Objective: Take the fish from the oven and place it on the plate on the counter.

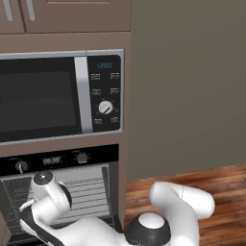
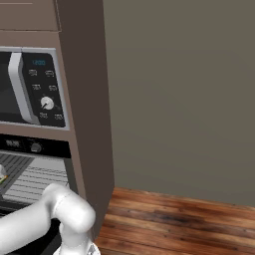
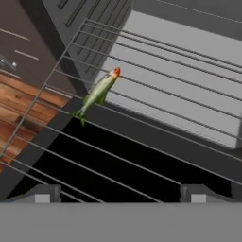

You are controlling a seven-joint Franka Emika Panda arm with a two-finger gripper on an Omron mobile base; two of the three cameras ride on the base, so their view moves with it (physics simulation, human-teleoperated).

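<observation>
Two dark finger tips of the hand (image 3: pixel 120 194): they sit at the bottom of the hand view, far apart, with nothing between them.
Thin silver wire rack (image 3: pixel 156 123): it is pulled out of the oven and runs right under the hand.
Tiny yellowish-green fish with a pale belly (image 3: pixel 97 93): it lies on the wire rack, up and to the left of the finger tips in the hand view, a good way from them. Its reddish end points up and right, and its tail points down and left, near the rack's side edge.
Built-in oven with a black knob panel (image 1: pixel 57 159): it is open, under the silver-and-black microwave (image 1: pixel 57 96), and the white arm leans down in front of it.
Brown wood floor (image 2: pixel 174 219): it lies beside the oven and under the rack's edge.
Step now: I think the hand is getting lined up to come down on the fish.
What could go wrong: the fish is very thin and the fingers are wide. If they shut a bit off to one side, they may push it along the wires. It lies close to the rack's edge, so a push could drop it to the floor. The fingers could also hit a wire and stop too soon.
</observation>
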